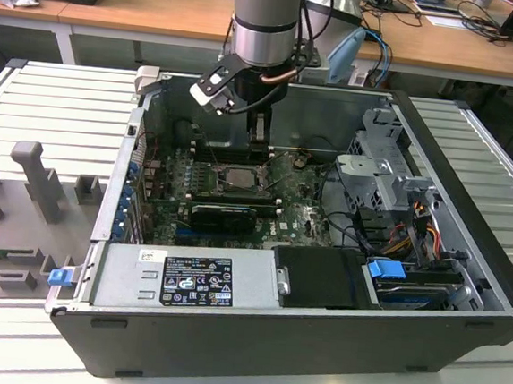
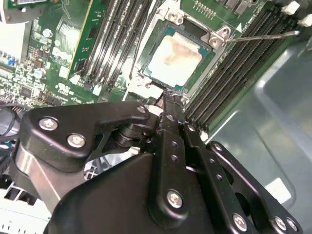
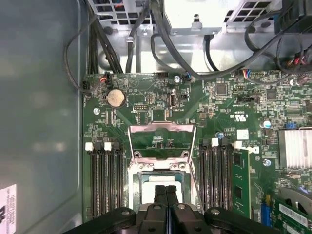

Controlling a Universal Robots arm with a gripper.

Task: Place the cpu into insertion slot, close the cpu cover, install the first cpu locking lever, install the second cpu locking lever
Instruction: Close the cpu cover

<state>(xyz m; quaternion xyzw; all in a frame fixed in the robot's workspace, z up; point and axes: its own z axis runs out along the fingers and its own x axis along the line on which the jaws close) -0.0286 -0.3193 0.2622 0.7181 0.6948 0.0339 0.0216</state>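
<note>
The cpu (image 2: 174,54), a pale silvery-beige square, lies flat in the insertion slot (image 2: 152,73) on the green motherboard; it also shows in the first wrist view (image 3: 155,179) and the exterior view (image 1: 238,176). The cpu cover (image 3: 161,130), a thin metal frame with an open centre, stands swung back from the socket. A thin wire locking lever (image 2: 263,35) juts out free beside the socket, and another (image 2: 133,53) runs along the opposite side. My gripper (image 2: 168,97) (image 3: 165,195) (image 1: 260,134) hangs just above the socket's edge, its black fingers pressed together with nothing between them.
Black memory slots (image 3: 105,180) (image 3: 217,175) flank the socket closely on both sides. Cables (image 3: 161,44) cross beyond the board. The case's grey wall (image 3: 39,122) rises on one side, and a drive cage (image 1: 380,171) stands at the exterior view's right.
</note>
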